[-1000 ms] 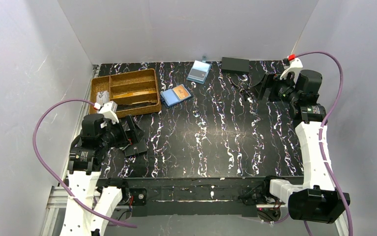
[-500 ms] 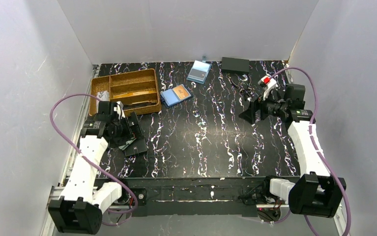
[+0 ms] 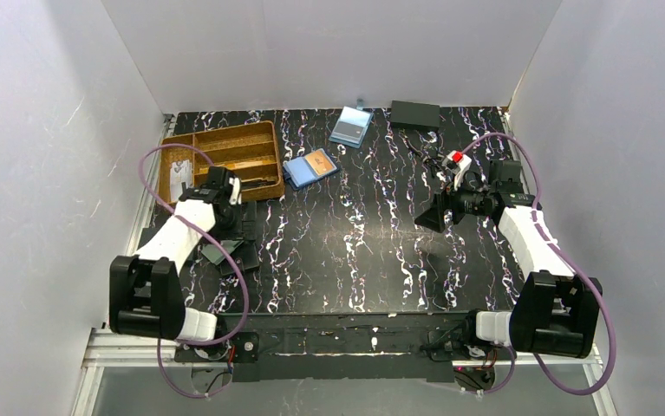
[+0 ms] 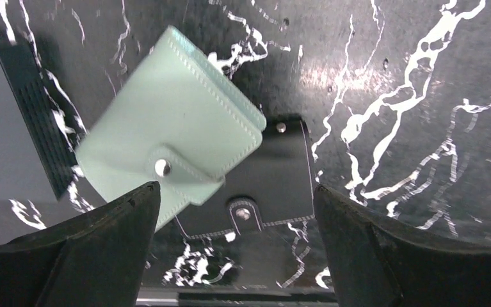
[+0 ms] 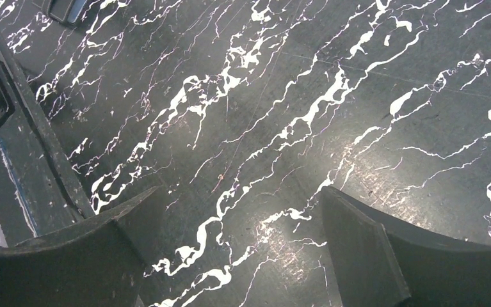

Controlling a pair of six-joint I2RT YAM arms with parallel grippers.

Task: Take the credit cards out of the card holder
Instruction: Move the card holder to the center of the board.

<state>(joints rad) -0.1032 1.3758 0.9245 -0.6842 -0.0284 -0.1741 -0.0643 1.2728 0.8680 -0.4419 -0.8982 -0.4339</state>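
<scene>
The card holder (image 4: 172,121) is a flat teal-green sleeve with a snap tab, pale mint in the left wrist view. It lies shut at the table's left (image 3: 217,254), one corner overlapping a black snap holder (image 4: 274,185). No credit cards show; they are hidden inside it. My left gripper (image 4: 235,192) hangs open just above both holders, its left finger (image 4: 102,243) over the green sleeve's lower edge and touching nothing; from above the left gripper (image 3: 235,232) sits below the tray. My right gripper (image 3: 428,215) is open over bare marble at the right, and the right wrist view shows nothing between the right gripper (image 5: 236,198) jaws.
A wooden divided tray (image 3: 177,143) stands at the back left. A bright blue holder with an orange card (image 3: 310,167) lies beside it. A pale-blue holder with a grey card (image 3: 351,126) and a black box (image 3: 415,113) lie along the back wall.
My left arm has stretched forward, putting its gripper over the green holder, jaws slightly narrower. My right gripper has swung left and nearer, from the back right corner towards the table's middle.
</scene>
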